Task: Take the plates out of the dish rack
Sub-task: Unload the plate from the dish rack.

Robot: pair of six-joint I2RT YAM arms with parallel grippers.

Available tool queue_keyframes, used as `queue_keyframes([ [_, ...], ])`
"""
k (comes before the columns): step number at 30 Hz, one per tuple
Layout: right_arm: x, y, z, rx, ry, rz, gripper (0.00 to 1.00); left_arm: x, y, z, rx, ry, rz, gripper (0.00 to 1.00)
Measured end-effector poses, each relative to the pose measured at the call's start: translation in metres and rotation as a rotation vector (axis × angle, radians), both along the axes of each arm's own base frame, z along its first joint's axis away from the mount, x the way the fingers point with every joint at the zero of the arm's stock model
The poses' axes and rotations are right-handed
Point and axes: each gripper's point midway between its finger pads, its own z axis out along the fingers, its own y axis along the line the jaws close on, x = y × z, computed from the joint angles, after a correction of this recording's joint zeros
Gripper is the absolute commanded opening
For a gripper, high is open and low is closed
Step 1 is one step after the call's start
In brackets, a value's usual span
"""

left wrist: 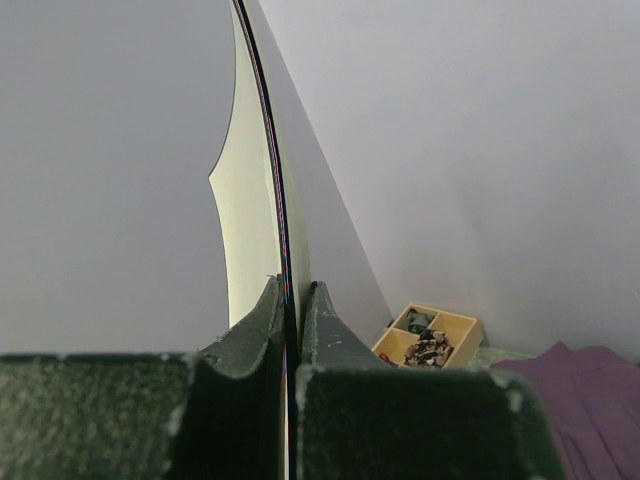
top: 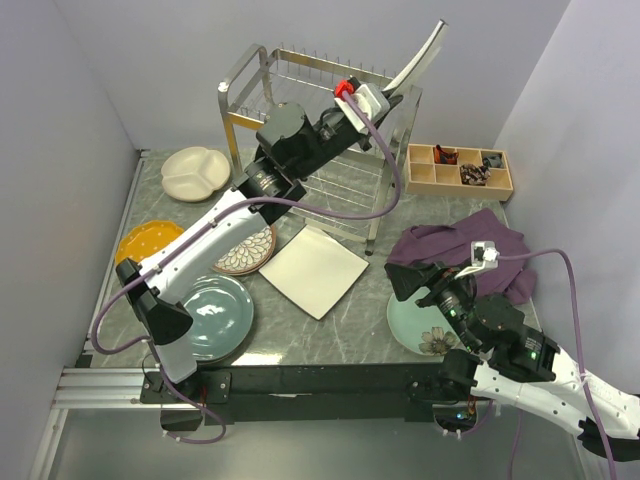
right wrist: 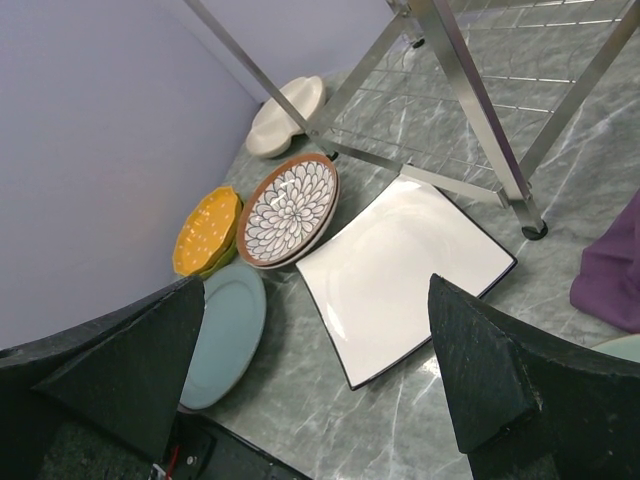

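Left claw (left wrist: 293, 305) pinches a plate (top: 425, 55) above the rack (top: 300, 62), upper right; right claw (top: 405, 282) gapes. Next: carry it to the tabletop (top: 358, 326).

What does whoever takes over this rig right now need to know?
Left gripper: shut on the dark-rimmed plate, held up above the dish rack's right end.
Right gripper: open, empty, near the pale green plate.
Done, on the table: divided plate, orange plate, petal plate, grey-blue plate, white square plate, pale green plate.
To do: set the held plate down; no other plate visible in the rack.
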Motion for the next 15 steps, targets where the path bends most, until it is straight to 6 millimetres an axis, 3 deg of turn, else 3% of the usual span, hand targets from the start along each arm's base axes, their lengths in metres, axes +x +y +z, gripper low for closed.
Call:
queue_keyframes([
  [9, 0.001, 0.003, -0.003, -0.018, 0.007, 0.000, 0.98, 0.000, 0.005, -0.004, 0.102, -0.072, 0.042, 0.01],
  [15, 0.002, 0.004, -0.006, -0.029, 0.012, 0.000, 0.98, -0.012, 0.030, -0.002, 0.190, -0.120, 0.103, 0.01],
])
